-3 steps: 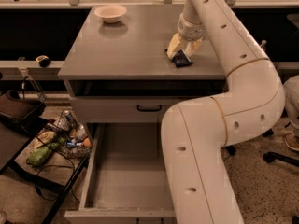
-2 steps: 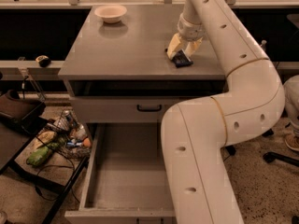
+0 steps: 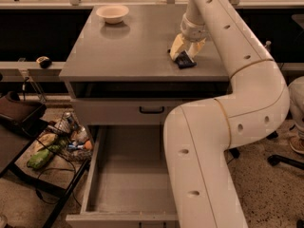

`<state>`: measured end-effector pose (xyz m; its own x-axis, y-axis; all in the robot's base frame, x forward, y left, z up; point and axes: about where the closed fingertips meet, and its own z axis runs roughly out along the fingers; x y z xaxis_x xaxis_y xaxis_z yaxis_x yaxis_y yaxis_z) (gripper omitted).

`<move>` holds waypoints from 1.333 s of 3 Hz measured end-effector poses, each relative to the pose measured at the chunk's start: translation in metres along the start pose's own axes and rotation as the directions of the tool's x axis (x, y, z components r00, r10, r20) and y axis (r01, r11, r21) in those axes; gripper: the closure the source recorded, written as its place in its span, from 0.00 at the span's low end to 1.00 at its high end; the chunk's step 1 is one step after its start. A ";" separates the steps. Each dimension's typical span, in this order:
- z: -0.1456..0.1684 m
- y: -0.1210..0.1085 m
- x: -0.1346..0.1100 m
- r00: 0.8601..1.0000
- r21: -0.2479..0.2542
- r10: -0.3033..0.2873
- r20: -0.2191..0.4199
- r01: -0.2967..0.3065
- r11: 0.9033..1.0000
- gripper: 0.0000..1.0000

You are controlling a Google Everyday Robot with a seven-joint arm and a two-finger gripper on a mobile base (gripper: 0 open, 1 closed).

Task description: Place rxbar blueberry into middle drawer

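1. Gripper (image 3: 186,51) is down at the right side of the cabinet top (image 3: 128,51).
2. Bar (image 3: 184,61), dark blue, lies on the top directly under the gripper.
3. Drawer (image 3: 94,175) stands pulled open below; the arm (image 3: 209,165) covers its right side.
4. Drawer front (image 3: 114,112) with a black handle sits shut above it.
5. Bowl (image 3: 112,13) at left rear of the top, well apart from the bar.

This looks like an office or lab workroom rather than a home. The hand (image 3: 184,56) hangs low over the counter (image 3: 133,51), the top of a plain grey metal drawer cabinet, near its right edge. Well below the hand spreads a speckled hard floor (image 3: 266,194), and down to the hand's right stand the black castor legs of a rolling chair (image 3: 284,159). Far down to its left, a wire basket (image 3: 71,134) of odds and ends sits on the floor beside a dark stand.
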<state>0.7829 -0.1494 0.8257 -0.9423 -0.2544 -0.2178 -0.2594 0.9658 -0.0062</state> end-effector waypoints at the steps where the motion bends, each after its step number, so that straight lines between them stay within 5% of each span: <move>1: 0.000 0.000 0.000 1.000 0.000 0.000 0.000 0.000 1.000 1.00; 2: 0.000 0.000 0.000 1.000 0.000 0.000 0.000 0.000 1.000 1.00; 4: 0.000 0.000 0.000 1.000 0.000 0.000 0.000 0.000 1.000 0.58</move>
<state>0.7828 -0.1494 0.8259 -0.9422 -0.2545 -0.2179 -0.2594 0.9658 -0.0063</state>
